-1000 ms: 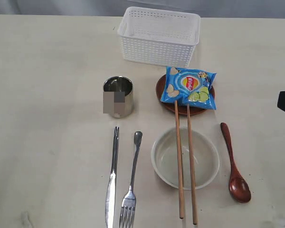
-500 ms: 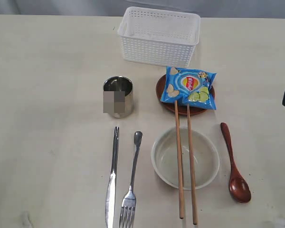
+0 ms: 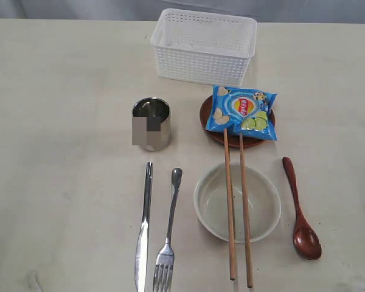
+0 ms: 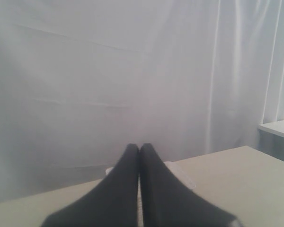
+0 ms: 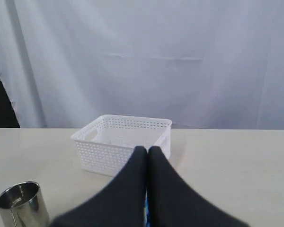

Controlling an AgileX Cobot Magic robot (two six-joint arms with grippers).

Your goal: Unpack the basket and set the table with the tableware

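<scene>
Basket: white basket (image 3: 204,45) stands empty near the far edge of the bench (image 3: 61,91).
Tableware: steel cup (image 3: 151,123) mid-bench; knife (image 3: 143,228) and fork (image 3: 168,234) side by side toward the near edge; bowl (image 3: 237,202) with two chopsticks (image 3: 238,210) laid across it; spoon (image 3: 300,210) just beside the bowl; brown plate (image 3: 236,139) between basket and bowl.
Extra: blue chips bag (image 3: 243,111) lies on the plate.
Left hand: (image 4: 139,147) fingers pressed together, holding nothing.
Right hand: (image 5: 147,150) likewise closed and empty, facing the basket.
Progress: setting looks complete.
Doing it well: judged best to keep both hands off the bench so nothing gets nudged.
</scene>
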